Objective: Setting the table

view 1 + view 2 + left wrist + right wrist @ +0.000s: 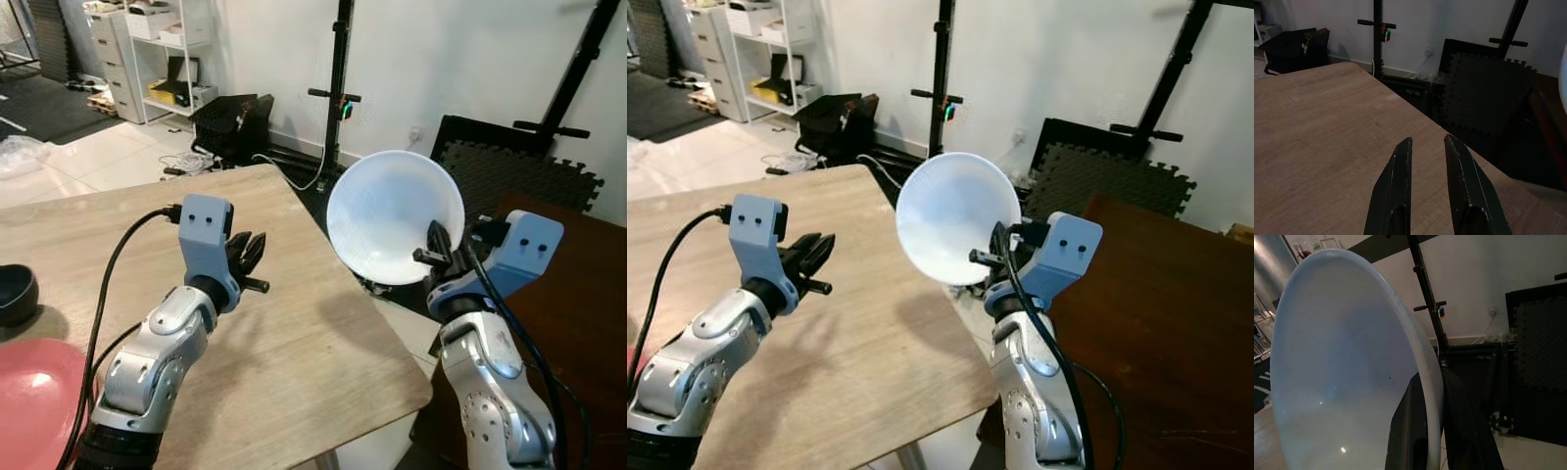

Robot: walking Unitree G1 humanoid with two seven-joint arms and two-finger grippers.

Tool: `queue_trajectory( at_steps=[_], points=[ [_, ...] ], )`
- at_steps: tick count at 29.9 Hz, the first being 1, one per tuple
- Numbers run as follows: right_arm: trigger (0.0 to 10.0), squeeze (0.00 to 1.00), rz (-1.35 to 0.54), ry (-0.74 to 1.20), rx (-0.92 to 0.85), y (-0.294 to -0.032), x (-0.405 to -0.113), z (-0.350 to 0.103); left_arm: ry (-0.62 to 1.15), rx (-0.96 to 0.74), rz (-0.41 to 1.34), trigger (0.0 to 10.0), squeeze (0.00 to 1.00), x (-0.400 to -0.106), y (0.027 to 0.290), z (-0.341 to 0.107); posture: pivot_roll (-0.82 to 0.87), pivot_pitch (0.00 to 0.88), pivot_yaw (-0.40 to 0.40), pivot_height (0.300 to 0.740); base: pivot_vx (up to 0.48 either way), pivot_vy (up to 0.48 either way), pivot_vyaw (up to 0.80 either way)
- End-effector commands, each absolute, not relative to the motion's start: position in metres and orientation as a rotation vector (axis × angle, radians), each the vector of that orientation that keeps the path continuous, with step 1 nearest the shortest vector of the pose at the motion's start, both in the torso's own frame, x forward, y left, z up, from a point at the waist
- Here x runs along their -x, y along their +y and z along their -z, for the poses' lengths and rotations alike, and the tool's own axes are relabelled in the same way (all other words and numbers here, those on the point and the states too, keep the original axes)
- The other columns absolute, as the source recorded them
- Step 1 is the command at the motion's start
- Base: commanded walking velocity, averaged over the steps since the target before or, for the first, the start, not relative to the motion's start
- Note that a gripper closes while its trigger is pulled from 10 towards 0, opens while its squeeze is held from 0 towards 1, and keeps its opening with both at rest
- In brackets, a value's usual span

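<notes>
Right gripper (434, 253): my fingers pinch the rim of the white bowl (394, 215).
Bowl: tilted on edge, just off the wooden table (294, 323) corner.
Left gripper (247, 257): over the table, empty, fingers slightly parted.
Next, I judge: level the bowl over the table before lowering.
Nearby: pink plate (29, 401), dark bowl (15, 292).

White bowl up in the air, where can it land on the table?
The white bowl, tilted in the right gripper, could land on the light wooden table: its near right corner and middle are bare, past the open left gripper. It's crowded at the left edge, by the pink plate and dark bowl.
</notes>
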State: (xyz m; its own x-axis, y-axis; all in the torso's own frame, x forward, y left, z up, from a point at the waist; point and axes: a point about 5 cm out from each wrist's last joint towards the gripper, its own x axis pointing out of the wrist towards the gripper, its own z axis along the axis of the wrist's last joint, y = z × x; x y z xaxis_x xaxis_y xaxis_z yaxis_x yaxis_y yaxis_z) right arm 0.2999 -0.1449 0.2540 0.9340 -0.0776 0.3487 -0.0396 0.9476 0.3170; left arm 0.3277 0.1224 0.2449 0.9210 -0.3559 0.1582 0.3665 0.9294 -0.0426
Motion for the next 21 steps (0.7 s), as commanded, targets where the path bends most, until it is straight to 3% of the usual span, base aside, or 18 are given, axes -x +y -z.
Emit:
queue_trajectory(
  at_steps=[1,5,21],
  points=[
    [10.0,0.0,0.031,-0.379,-0.331,-0.1492,-0.297,-0.2546,-0.137,0.062,0.378,10.0,0.0,-0.3284,0.1205,-0.2421,0.03,0.022,0.054,0.74,0.0,0.0,0.0],
    [10.0,0.0,0.033,-0.38,-0.331,-0.1491,-0.2975,-0.2545,-0.131,0.063,0.369,10.0,0.0,-0.3295,0.121,-0.2419,0.03,0.021,0.054,0.74,0.0,0.0,0.71],
    [10.0,0.0,0.042,-0.38,-0.337,-0.1497,-0.2992,-0.2545,-0.13,0.081,0.351,10.0,0.0,-0.3312,0.1246,-0.2422,0.04,0.026,0.055,0.74,0.0,0.45,0.79]
  ],
)
